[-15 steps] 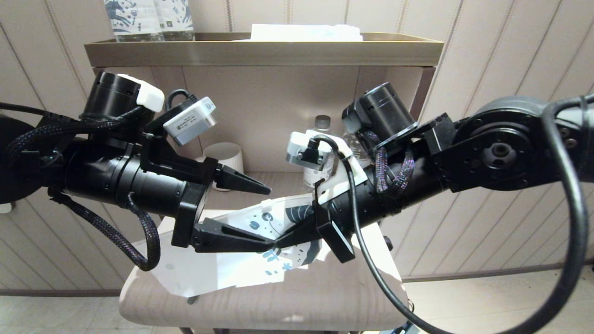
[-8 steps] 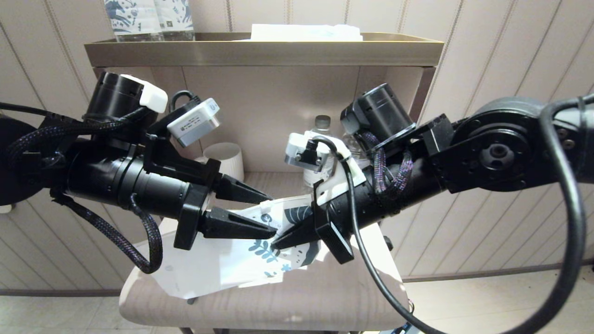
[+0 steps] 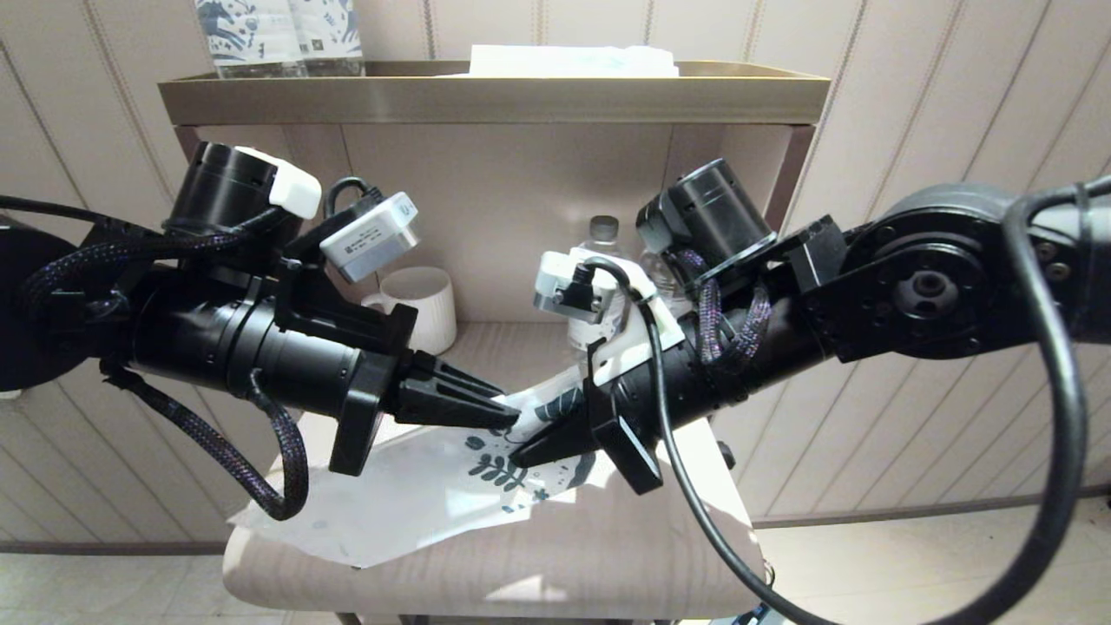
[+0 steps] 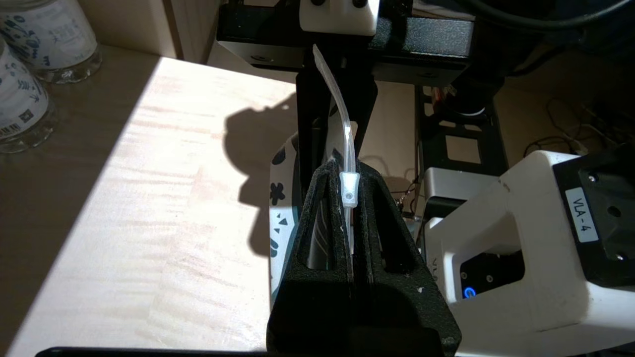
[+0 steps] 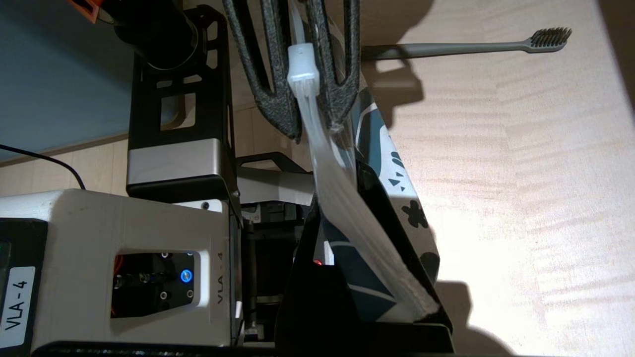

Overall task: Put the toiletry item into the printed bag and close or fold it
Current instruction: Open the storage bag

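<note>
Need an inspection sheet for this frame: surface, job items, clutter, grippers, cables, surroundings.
Surface: pale wooden shelf, sunlit, partly shadowed.
Job's things: printed bag held up between both grippers by its zip edge, slider showing at the left fingertips; toothbrush lies on the shelf, outside the bag.
Clutter: white cup, water bottles at the back.
Grippers: left gripper shut on the bag's zip edge; right gripper shut on the same edge, tip to tip with the left.
Cables: black cable looping off the right arm; braided sleeve under the left.
Surroundings: panelled wall, metal shelf tray above.
</note>
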